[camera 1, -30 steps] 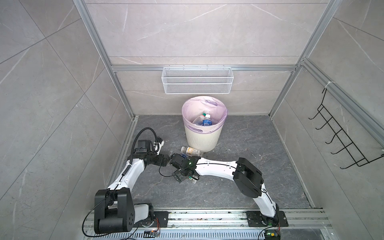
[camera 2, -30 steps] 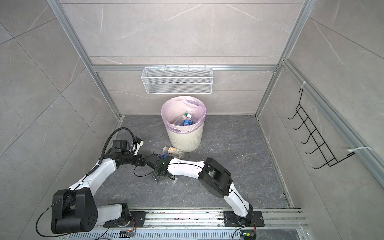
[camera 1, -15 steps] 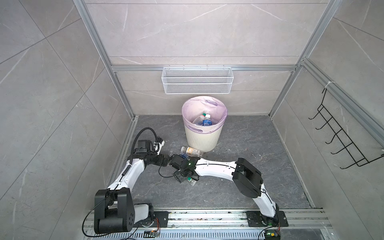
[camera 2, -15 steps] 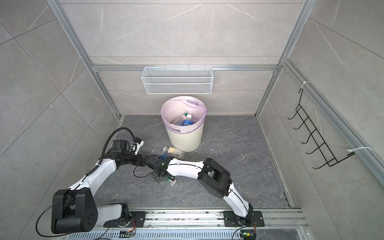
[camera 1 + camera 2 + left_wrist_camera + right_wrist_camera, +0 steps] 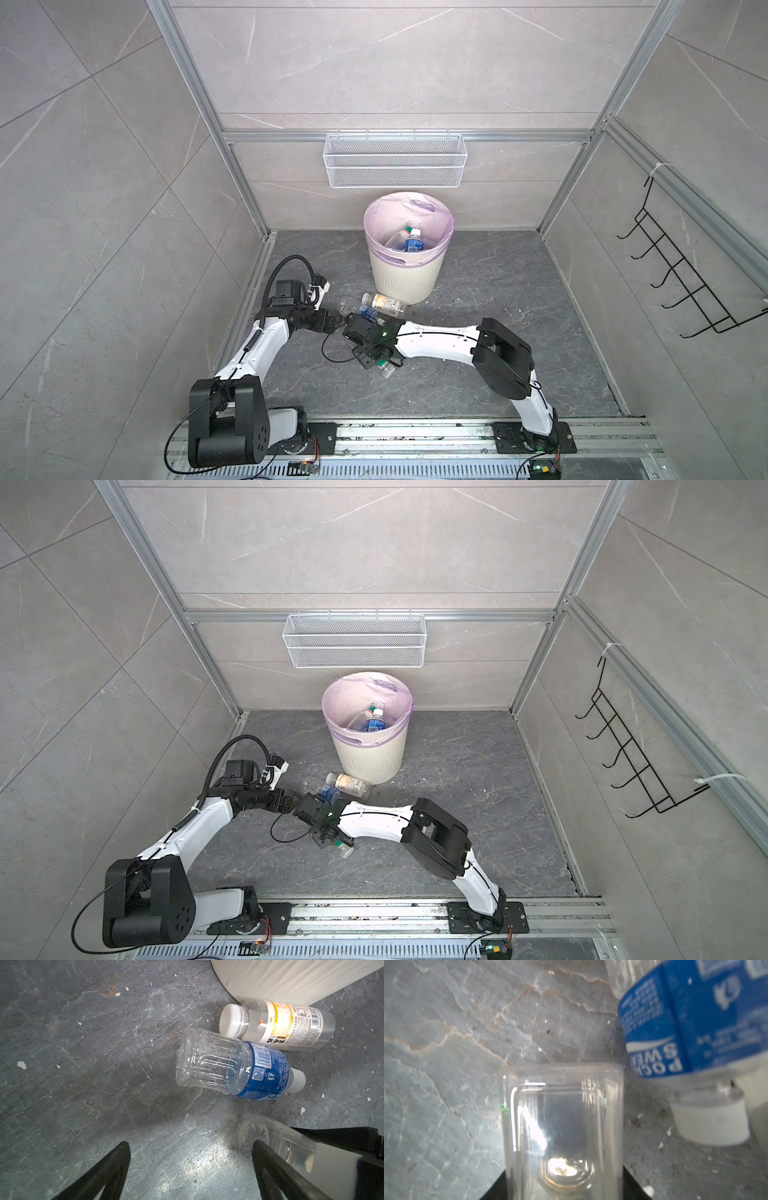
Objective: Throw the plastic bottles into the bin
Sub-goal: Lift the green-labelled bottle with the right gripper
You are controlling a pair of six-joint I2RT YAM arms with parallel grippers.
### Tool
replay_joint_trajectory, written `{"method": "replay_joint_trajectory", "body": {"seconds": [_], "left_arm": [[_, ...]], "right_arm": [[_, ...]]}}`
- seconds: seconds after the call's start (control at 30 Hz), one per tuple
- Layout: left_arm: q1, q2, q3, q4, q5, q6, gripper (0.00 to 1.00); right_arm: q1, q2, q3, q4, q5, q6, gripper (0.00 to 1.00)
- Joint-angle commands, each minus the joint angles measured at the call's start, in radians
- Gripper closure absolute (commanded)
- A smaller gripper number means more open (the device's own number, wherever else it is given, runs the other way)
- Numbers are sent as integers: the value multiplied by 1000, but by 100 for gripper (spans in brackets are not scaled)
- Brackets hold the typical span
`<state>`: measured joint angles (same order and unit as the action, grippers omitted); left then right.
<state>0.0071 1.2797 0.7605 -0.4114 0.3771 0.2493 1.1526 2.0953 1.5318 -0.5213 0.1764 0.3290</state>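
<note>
The cream bin (image 5: pixel 405 278) (image 5: pixel 370 758) with its lilac liner stands at the back and holds plastic bottles (image 5: pixel 411 243). In front of it two more lie on the floor: a yellow-labelled one (image 5: pixel 384 302) (image 5: pixel 286 1026) and a blue-labelled one (image 5: pixel 365 311) (image 5: pixel 239 1068) (image 5: pixel 695 1022). My right gripper (image 5: pixel 352 331) (image 5: pixel 562 1178) is shut on a clear square bottle (image 5: pixel 562 1115) (image 5: pixel 276 1142), low over the floor beside the blue-labelled one. My left gripper (image 5: pixel 334 325) (image 5: pixel 191 1144) is open and empty, facing it, one finger just in front of the clear bottle's base.
A white wire mesh basket (image 5: pixel 395 166) hangs on the back wall above the bin. A black hook rack (image 5: pixel 685 282) is on the right wall. The arms' base rail (image 5: pixel 415 432) runs along the front. A small pale thing with green (image 5: pixel 384 368) shows under my right wrist.
My right gripper's jaws have closed onto the clear bottle. Both arms have stayed almost where they were, and the left gripper is as wide as before.
</note>
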Motion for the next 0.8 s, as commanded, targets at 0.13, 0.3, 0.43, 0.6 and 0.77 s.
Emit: {"method": "replay_joint_trajectory", "body": {"seconds": [0.13, 0.3, 0.43, 0.6, 0.77], "left_arm": [[-12, -45, -12, 0, 27, 17, 6], [-35, -67, -13, 11, -6, 23, 5], [-52, -85, -18, 23, -33, 27, 5], [-77, -100, -24, 35, -63, 33, 5], [-105, -117, -31, 48, -85, 39, 5]], "right_arm": [[18, -177, -134, 62, 76, 54, 47], [18, -299, -259, 107, 110, 94, 48], [18, -386, -332, 116, 152, 124, 48], [18, -478, -398, 110, 189, 156, 48], [18, -553, -448, 103, 227, 179, 48]]}}
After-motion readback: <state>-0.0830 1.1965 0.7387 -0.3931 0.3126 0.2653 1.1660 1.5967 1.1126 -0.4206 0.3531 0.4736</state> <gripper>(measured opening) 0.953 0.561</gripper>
